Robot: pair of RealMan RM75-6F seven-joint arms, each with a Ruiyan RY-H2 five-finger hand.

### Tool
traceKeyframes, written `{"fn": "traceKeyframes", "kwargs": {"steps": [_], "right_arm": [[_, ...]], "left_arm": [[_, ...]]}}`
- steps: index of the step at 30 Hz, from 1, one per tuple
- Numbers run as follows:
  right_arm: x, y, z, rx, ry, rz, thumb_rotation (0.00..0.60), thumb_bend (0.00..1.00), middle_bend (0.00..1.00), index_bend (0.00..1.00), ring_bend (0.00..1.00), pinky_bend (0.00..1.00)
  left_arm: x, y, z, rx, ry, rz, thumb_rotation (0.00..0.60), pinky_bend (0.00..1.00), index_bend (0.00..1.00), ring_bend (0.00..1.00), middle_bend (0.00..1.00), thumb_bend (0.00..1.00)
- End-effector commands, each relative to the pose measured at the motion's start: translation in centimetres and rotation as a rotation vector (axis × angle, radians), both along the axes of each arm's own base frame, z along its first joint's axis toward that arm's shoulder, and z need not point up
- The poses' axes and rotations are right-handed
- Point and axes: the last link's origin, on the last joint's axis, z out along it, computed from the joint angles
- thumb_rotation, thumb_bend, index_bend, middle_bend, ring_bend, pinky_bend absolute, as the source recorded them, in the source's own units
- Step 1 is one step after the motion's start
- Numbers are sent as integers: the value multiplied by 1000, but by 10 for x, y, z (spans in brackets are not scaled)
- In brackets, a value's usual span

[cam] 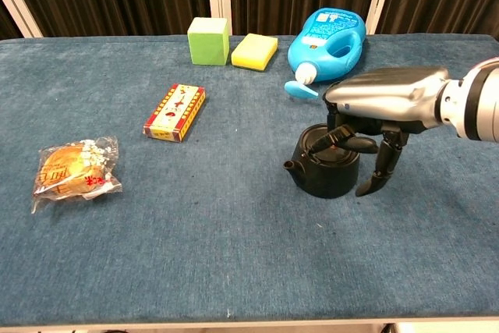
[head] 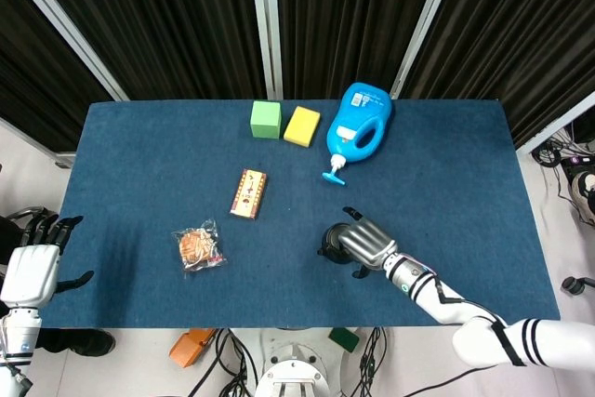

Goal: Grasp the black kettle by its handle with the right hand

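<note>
The black kettle (cam: 323,173) stands upright on the blue table, right of centre, its spout pointing left. My right hand (cam: 382,103) hangs directly over it, palm down. Some fingers (cam: 380,168) reach down beside the kettle's right side, and another lies across the lid by the handle. No closed grip on the handle shows. In the head view the right hand (head: 367,244) covers only the right part of the kettle (head: 329,244). My left hand (head: 33,262) is off the table's front left corner, fingers spread, holding nothing.
A blue detergent bottle (cam: 327,40) lies just behind the kettle. A green cube (cam: 208,40) and a yellow sponge (cam: 254,51) sit at the back. A small printed box (cam: 175,111) and a bagged snack (cam: 74,171) lie to the left.
</note>
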Motion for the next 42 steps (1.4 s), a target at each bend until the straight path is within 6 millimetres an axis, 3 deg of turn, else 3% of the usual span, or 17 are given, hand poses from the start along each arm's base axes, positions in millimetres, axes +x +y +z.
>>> {"fn": "traceKeyframes", "kwargs": {"steps": [1,7,14,18,23,25,27,28,29,31,42], "right_arm": [[3,-3,-1,4,-28,-7,600,124,915,1000,992,148],[6,-8,2,-13,-76,-7,596,10,961,1000,1000,154],[9,-14,13,-50,-133,-1,468,0,976,1000,1000,154],[10,-15,22,-68,-178,3,350,0,987,1000,1000,154],[12,-14,29,-102,-208,27,327,0,1000,1000,1000,175],[13,-13,30,-122,-224,45,323,116,1000,1000,1000,213],[14,-11,32,-134,-242,59,345,496,1000,1000,1000,261],[14,-10,32,-138,-244,65,359,618,1000,1000,1000,273],[15,-9,32,-134,-255,63,362,658,1000,1000,1000,277],[16,-8,33,-129,-267,64,362,699,1000,1000,1000,287],[14,-8,33,-175,-257,109,379,697,1000,1000,1000,378]], "left_arm": [[0,0,0,-1,0,0,600,0,171,96,184,17],[1,0,0,-3,3,1,600,0,171,96,184,17],[2,1,0,-4,4,-3,600,0,171,96,184,17],[3,1,0,-4,3,-3,600,0,171,96,184,17],[4,2,0,-4,4,-6,600,0,171,96,184,17],[5,2,0,-4,4,-8,600,0,171,96,184,17],[5,2,0,-4,5,-9,600,0,171,96,184,17],[5,3,0,-4,5,-9,600,0,171,96,184,17],[5,3,1,-4,4,-10,600,0,171,96,184,17],[6,2,1,-3,6,-10,600,0,171,96,184,17],[6,2,1,-3,3,-9,600,0,171,96,184,17]]}}
